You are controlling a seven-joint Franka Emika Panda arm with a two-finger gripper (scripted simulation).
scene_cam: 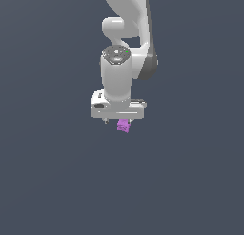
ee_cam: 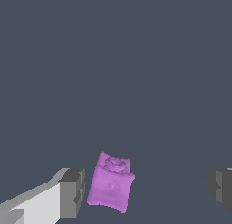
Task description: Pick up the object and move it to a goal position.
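Note:
The object (scene_cam: pixel 124 126) is a tiny purple-magenta ridged lump on the dark grey floor, just under the white gripper (scene_cam: pixel 119 120) in the exterior view. In the wrist view the object (ee_cam: pixel 111 187) lies between the two fingers, much closer to one grey pad (ee_cam: pixel 72 192) than to the other (ee_cam: pixel 222 188). A narrow gap shows between it and the near pad. My gripper (ee_cam: pixel 147 191) is open wide and holds nothing. In the exterior view the hand hides the fingers almost entirely.
The white arm (scene_cam: pixel 126 34) rises above the hand in the exterior view. A plain dark grey floor (scene_cam: pixel 57 181) lies all around.

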